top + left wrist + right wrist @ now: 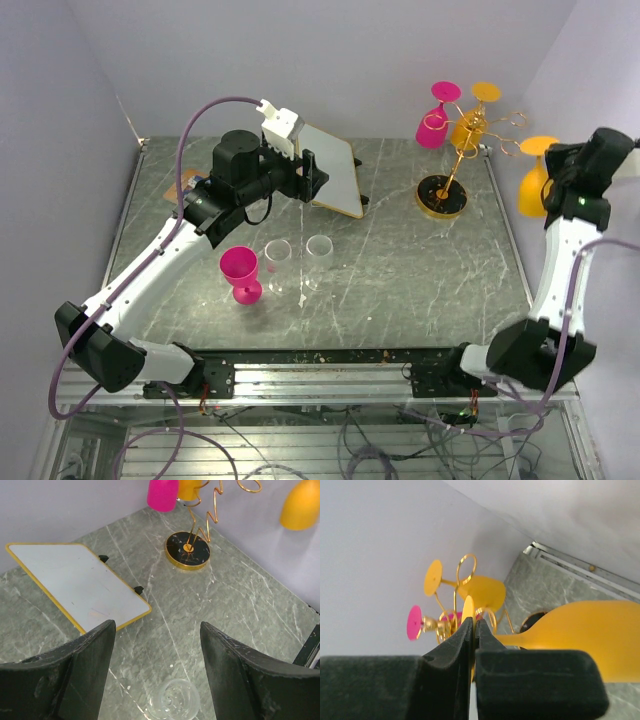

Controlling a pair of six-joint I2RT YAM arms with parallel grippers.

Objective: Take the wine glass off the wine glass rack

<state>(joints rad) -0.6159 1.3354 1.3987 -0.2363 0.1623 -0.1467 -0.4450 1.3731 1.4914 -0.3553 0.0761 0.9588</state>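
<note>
The wine glass rack [455,160] stands at the back right on its round dark base [442,196], gold loops at the top. A pink glass [434,122] and a yellow one [470,122] hang on it upside down. My right gripper [553,160] is shut on the flat foot [468,611] of another yellow wine glass [533,188], held just right of the rack's ring arms with its bowl [590,635] hanging free. My left gripper [310,180] hovers open over the table's middle, nothing between its fingers [90,655], with a clear glass [173,700] below.
A white gold-edged board [332,168] lies at the back centre. On the table stand a pink glass [240,272] and two clear glasses [277,255] [319,248]. Walls close in behind and on both sides of the table.
</note>
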